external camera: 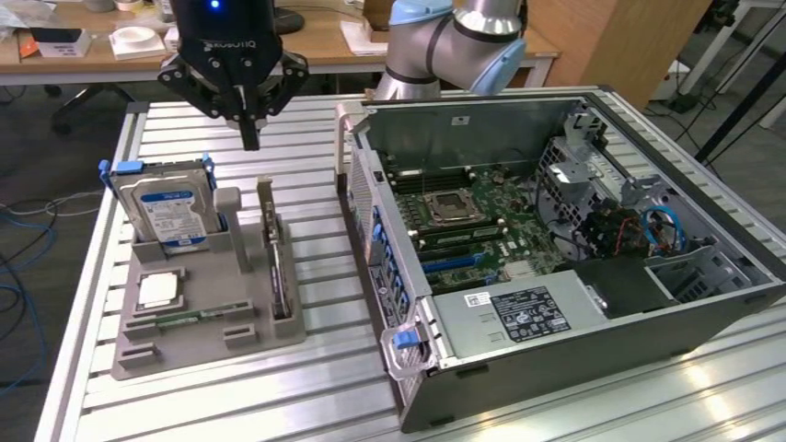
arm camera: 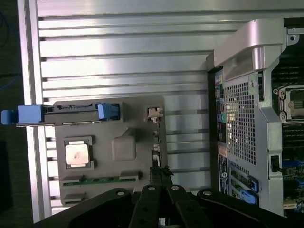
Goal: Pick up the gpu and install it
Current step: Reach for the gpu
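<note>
The gpu (external camera: 274, 250) stands on edge in a slot of the grey holder (external camera: 202, 345), a thin card seen almost edge-on, to the exterior view's right of the hard drive. In the wrist view the gpu (arm camera: 155, 114) is a narrow strip with a silver end piece. My gripper (external camera: 250, 138) hangs high above the gpu's side of the holder, fingers shut together with nothing between them. From the wrist camera, the gripper (arm camera: 160, 175) has its tips over the holder's edge, close to one end of the card.
A blue-labelled hard drive (external camera: 169, 207) stands upright in the holder, with a processor chip (external camera: 157, 290) and a memory stick (external camera: 184, 319) lying in front of it. The open computer case (external camera: 553, 249) lies at the exterior view's right, motherboard (external camera: 473, 226) exposed. Slatted aluminium table (external camera: 319, 387).
</note>
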`<state>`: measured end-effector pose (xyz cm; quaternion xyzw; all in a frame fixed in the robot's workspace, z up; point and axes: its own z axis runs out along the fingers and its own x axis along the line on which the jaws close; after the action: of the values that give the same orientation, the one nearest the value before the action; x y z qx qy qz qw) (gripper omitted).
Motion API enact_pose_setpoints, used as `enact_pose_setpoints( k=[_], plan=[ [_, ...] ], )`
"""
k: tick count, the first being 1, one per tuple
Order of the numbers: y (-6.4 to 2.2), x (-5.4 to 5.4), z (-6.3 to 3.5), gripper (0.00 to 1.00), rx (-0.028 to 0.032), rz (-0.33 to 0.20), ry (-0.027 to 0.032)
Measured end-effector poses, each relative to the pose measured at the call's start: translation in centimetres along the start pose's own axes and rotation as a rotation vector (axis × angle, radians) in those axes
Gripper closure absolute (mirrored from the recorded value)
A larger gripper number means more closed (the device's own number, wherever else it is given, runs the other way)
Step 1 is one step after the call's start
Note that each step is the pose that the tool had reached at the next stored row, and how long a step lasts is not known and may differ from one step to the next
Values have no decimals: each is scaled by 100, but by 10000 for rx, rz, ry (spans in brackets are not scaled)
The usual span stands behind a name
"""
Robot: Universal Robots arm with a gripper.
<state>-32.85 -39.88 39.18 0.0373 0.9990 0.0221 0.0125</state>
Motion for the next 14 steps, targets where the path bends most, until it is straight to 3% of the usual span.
enact_pose_setpoints(
  k=[14],
  plan=[
    [-10,133,-4,89,1,0,1]
  ],
)
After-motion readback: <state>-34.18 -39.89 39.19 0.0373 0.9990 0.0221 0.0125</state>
